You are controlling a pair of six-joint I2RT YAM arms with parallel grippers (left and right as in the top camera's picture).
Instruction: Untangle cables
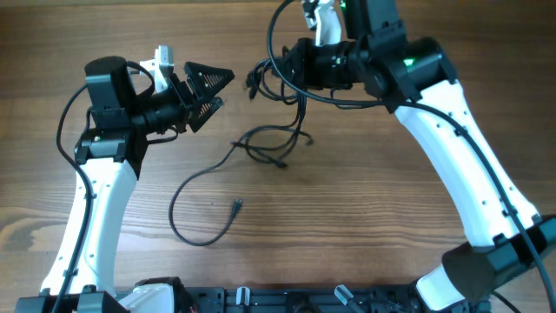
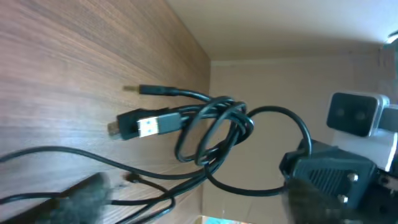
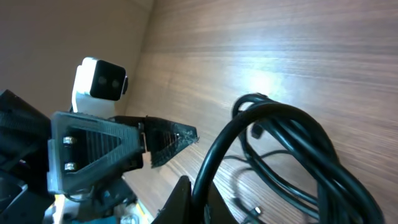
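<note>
The cables (image 1: 278, 139) are thin black cords. Part of them hangs as a looped bundle from my right gripper (image 1: 294, 69), which is shut on them at the back of the table. One long strand (image 1: 187, 187) trails over the wood and ends in a small plug (image 1: 236, 206). In the right wrist view a cable (image 3: 214, 162) is pinched between the shut fingers of the right gripper (image 3: 208, 202). My left gripper (image 1: 226, 89) is open just left of the bundle, holding nothing. The left wrist view shows the loops (image 2: 214, 130) and a USB plug (image 2: 146, 124) ahead of the left gripper (image 2: 196, 200).
The wooden table (image 1: 365, 217) carries only the cables. Its far edge meets a beige wall (image 2: 280, 37) behind the bundle. The arm bases (image 1: 261, 300) stand along the near edge. The two grippers are close together at the back.
</note>
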